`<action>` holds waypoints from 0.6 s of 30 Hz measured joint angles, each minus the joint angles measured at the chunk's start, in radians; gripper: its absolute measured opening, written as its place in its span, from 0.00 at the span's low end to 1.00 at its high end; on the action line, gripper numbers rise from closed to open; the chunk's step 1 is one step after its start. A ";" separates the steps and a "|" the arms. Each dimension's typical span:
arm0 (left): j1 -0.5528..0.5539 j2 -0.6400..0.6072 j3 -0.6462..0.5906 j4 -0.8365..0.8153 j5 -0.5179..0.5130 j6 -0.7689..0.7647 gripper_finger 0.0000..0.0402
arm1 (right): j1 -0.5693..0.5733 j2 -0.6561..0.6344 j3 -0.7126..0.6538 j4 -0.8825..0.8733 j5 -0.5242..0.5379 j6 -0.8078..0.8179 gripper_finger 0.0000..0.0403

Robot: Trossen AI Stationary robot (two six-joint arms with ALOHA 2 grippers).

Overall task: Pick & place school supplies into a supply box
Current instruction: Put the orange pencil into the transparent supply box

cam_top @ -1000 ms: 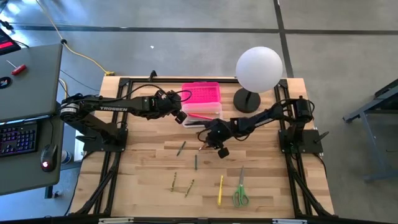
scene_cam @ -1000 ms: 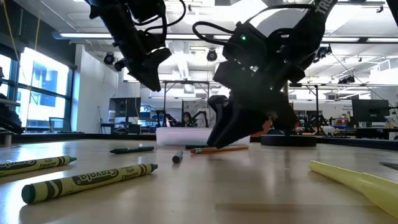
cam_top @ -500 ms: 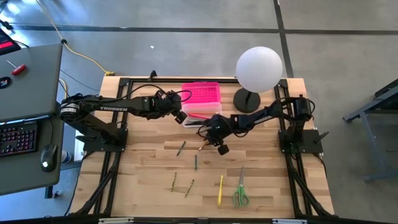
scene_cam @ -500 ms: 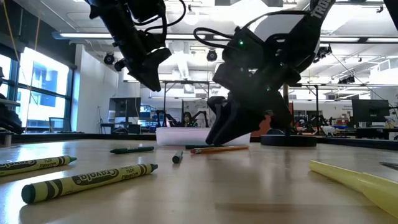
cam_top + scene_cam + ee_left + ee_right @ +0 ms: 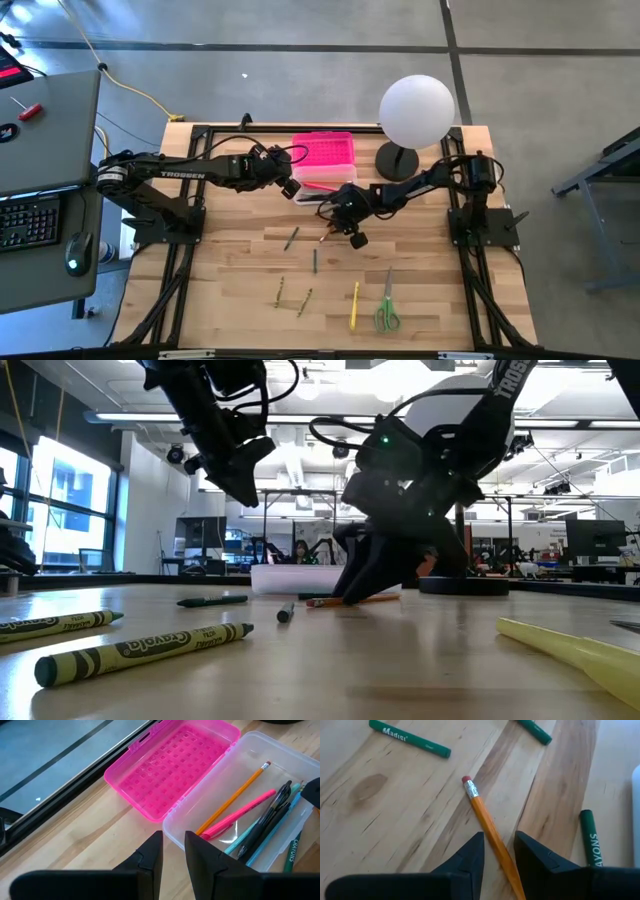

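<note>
Right gripper (image 5: pixel 496 851) low over table (image 5: pixel 420 290), just near of supply box (image 5: pixel 260 840) — fingers parted, straddling orange pencil (image 5: pixel 487 827), apparently not yet pinching it. Left gripper (image 5: pixel 173 851) hovers at box's left end, fingers slightly apart, holding nothing. Box open, pink lid (image 5: pixel 170 770) folded back; pencils and pens inside. Scissors (image 5: pixel 386 312) at near edge.

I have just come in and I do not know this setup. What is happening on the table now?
Two dark robot arms are tidying school supplies into a clear plastic box with an open pink lid. The right gripper is low over the wooden table, its open fingers astride an orange pencil lying there. The left gripper hovers at the box, holding nothing. Several pens and pencils are already inside; crayons and green-handled scissors remain outside.
</note>
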 joint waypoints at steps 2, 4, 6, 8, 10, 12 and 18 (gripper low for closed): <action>0.000 0.000 0.000 0.000 0.000 0.000 0.28 | 0.000 0.001 0.000 -0.003 0.004 0.003 0.21; 0.000 0.000 0.000 0.000 0.000 0.000 0.28 | 0.000 0.001 0.000 -0.006 0.006 0.004 0.21; 0.000 0.000 0.000 -0.001 0.000 0.001 0.28 | 0.002 0.002 0.000 -0.022 0.005 0.005 0.18; 0.000 0.000 0.000 -0.001 0.000 0.001 0.28 | 0.012 0.002 0.001 -0.032 0.003 0.023 0.14; 0.000 0.000 0.000 -0.001 0.000 0.001 0.28 | 0.025 0.003 0.002 -0.030 0.002 0.064 0.10; 0.000 0.000 0.000 -0.001 0.000 0.001 0.28 | 0.042 0.003 0.002 -0.024 -0.011 0.110 0.05; 0.000 0.000 0.000 -0.001 0.000 0.002 0.28 | 0.113 0.004 0.000 0.008 0.009 0.220 0.02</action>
